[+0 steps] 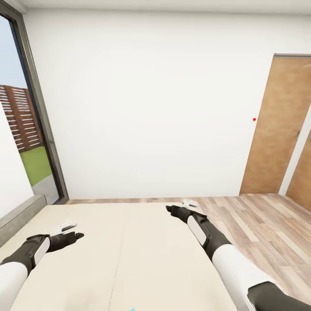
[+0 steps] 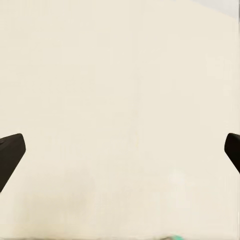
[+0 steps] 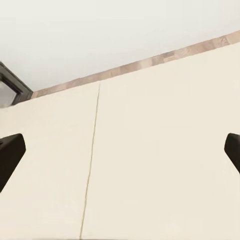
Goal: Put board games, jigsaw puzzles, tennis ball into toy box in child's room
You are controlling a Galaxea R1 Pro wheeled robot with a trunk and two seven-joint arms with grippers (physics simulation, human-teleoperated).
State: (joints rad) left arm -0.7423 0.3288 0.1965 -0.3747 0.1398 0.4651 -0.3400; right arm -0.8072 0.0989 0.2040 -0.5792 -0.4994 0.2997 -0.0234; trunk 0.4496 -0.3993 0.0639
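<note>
Both arms reach out over a cream bed (image 1: 129,250). My left gripper (image 1: 69,228) hovers low over the bed's left part, open, with bare mattress between its dark fingertips (image 2: 10,155). Near the bed's far right corner my right gripper (image 1: 190,204) is open too, its fingertips (image 3: 9,152) spread wide over the cream surface and a seam (image 3: 90,170). A tiny teal sliver (image 1: 131,309) peeks in at the bed's near edge, and the teal sliver (image 2: 175,237) appears again in the left wrist view; what it is cannot be told. Board games, puzzles, tennis ball and toy box are out of view.
A white wall (image 1: 151,108) stands beyond the bed. A tall window (image 1: 26,129) with a dark frame is at the left. Wooden doors (image 1: 276,129) are at the right, with wood plank floor (image 1: 259,224) between them and the bed.
</note>
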